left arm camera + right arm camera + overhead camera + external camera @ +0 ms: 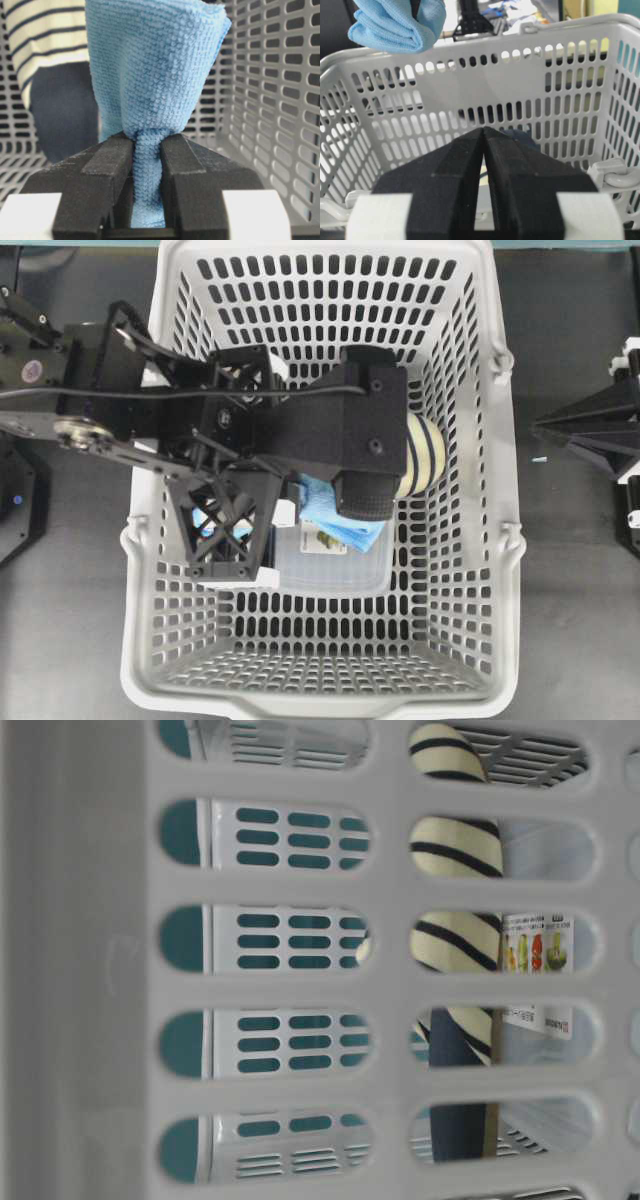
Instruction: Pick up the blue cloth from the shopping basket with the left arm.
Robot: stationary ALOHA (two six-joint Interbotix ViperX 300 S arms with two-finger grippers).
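1. The shopping basket [470, 540] filled most of the overhead view – light grey, slotted walls and floor, thick rim, with a handle lug on each long side.
2. The left arm [150, 400] reached in from the left of that view, its boxy black housing covering the middle of the basket.
3. A navy and cream striped bundle [425, 455] lay inside, toward the right wall, half hidden under the arm; through the side slots in the table-level view it stood as a striped column [455, 935].
4. A clear plastic box [340, 565] with a printed label rested on the basket floor below the arm.
5. The blue cloth [152, 85] was pinched between the black pads of the left gripper [147, 165], jaws narrow, with the fabric bunched between them. In the right wrist view the cloth [395, 25] hung up at the level of the far rim – clear of the floor.
6. The right gripper [483, 150] sat outside the basket near its rim, its pads pressed together with nothing between them.
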